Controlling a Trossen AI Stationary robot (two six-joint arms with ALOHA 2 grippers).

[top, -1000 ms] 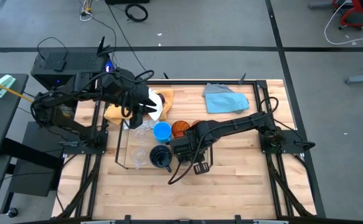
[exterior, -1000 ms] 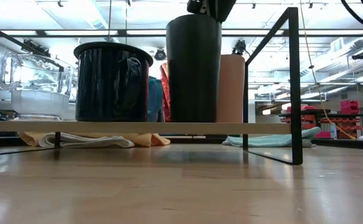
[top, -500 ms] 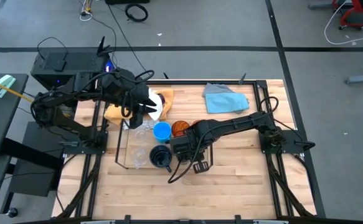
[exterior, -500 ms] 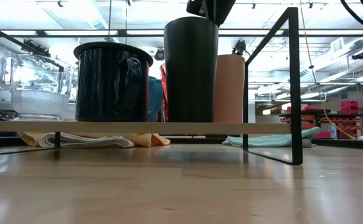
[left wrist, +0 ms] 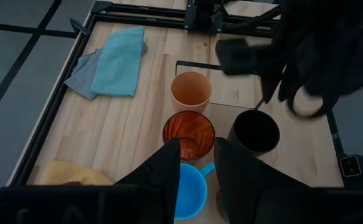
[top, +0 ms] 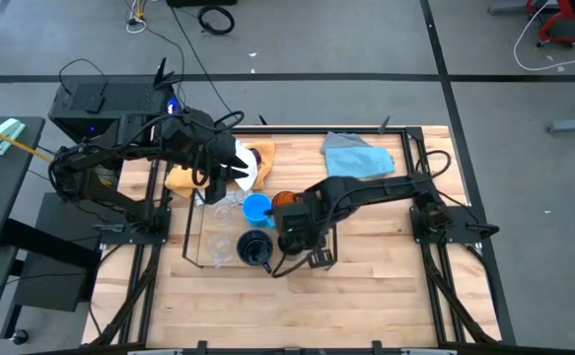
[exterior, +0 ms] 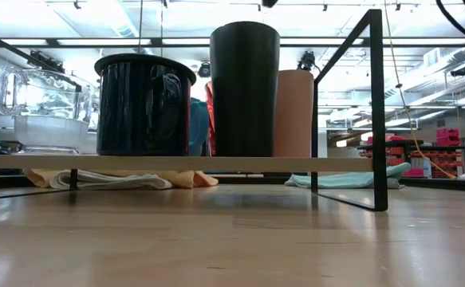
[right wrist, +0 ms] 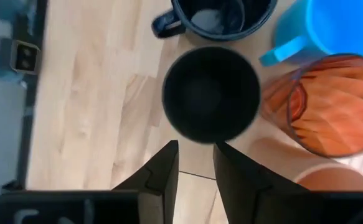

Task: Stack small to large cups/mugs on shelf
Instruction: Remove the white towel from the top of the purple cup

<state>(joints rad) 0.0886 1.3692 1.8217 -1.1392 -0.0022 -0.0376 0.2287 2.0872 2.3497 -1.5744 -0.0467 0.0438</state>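
The black wire shelf [top: 193,232] stands left of the table's middle. On its wooden base [exterior: 176,163] stand the tall black cup [right wrist: 211,94], the navy mug [exterior: 144,104], the light-blue mug [top: 256,208], the amber tumbler [top: 283,201], the small orange cup [exterior: 296,112] and clear cups [top: 220,247]. My right gripper [right wrist: 193,165] hovers open above the black cup and touches nothing. My left gripper [left wrist: 193,168] waits open at the shelf's far left corner [top: 243,168], above the light-blue mug [left wrist: 190,190]. I see no purple tumbler.
A blue cloth [top: 356,156] lies at the far right of the table. A yellow cloth [top: 180,179] lies far left under my left arm. The shelf's corner post [exterior: 372,104] rises right of the cups. Bare wood [top: 366,296] stretches along the near side.
My right gripper has gone up from the black cup's rim and out of the low view's top. The black cup shifted slightly toward the navy mug and stays upright on the shelf.
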